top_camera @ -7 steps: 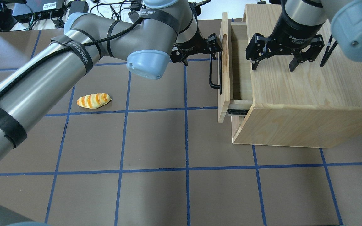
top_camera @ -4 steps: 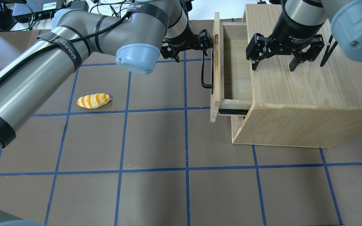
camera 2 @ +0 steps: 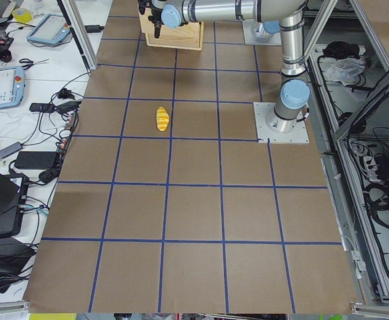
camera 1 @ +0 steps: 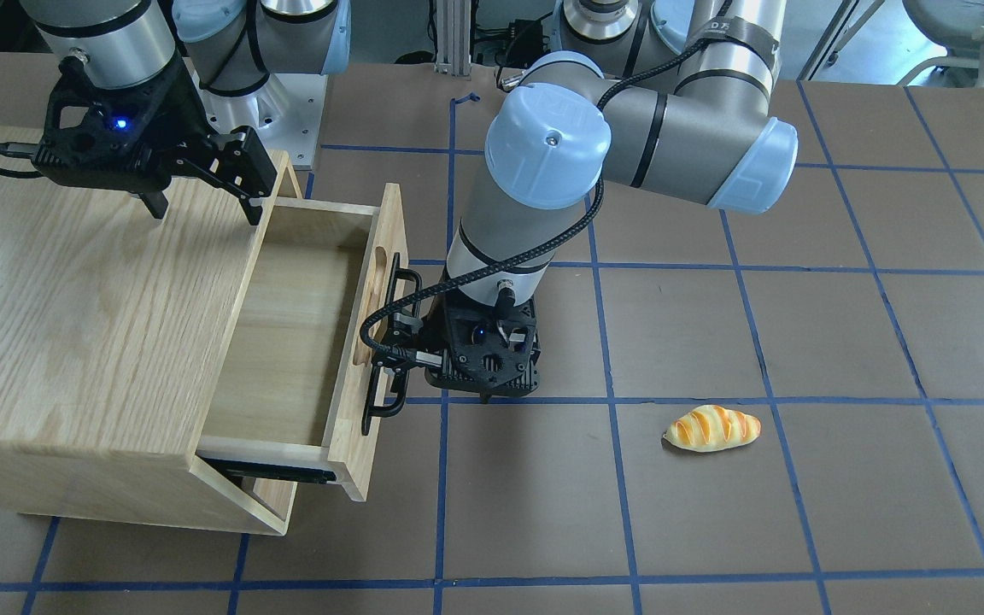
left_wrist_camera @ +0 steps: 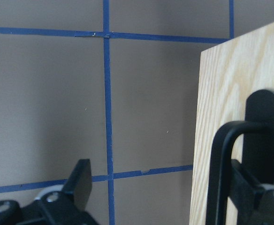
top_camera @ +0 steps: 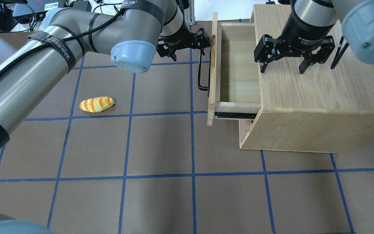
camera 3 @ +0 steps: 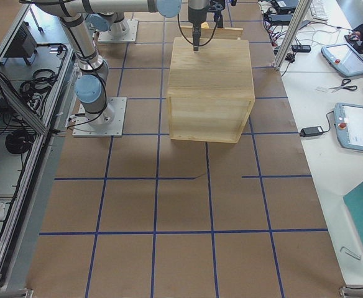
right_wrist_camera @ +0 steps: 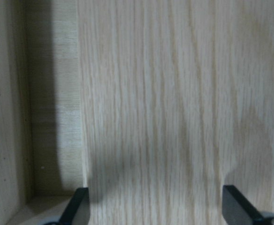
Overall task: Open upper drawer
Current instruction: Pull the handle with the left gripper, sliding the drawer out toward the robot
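The upper drawer (top_camera: pixel 239 71) is pulled well out of the oak cabinet (top_camera: pixel 320 97) and looks bare inside; it also shows in the front view (camera 1: pixel 287 342). Its black bar handle (top_camera: pixel 200 74) sits on the front panel (camera 1: pixel 381 316). My left gripper (top_camera: pixel 203 40) is open, with one finger (left_wrist_camera: pixel 254 192) hooked behind the handle (left_wrist_camera: pixel 221 164) and the other finger (left_wrist_camera: pixel 80 180) well outside it. My right gripper (top_camera: pixel 282 70) is open, its fingertips just above the cabinet top near the drawer opening (camera 1: pixel 202 209).
A toy bread loaf (top_camera: pixel 96 104) lies on the brown mat to the left of the drawer, also in the front view (camera 1: pixel 711 428). The lower drawer front (top_camera: pixel 243 130) stays closed under the open one. Cables and electronics lie beyond the table's far edge.
The drawer has slid further out to the left, step by step, with my left gripper hooked on its handle. My right gripper has stayed above the cabinet top.
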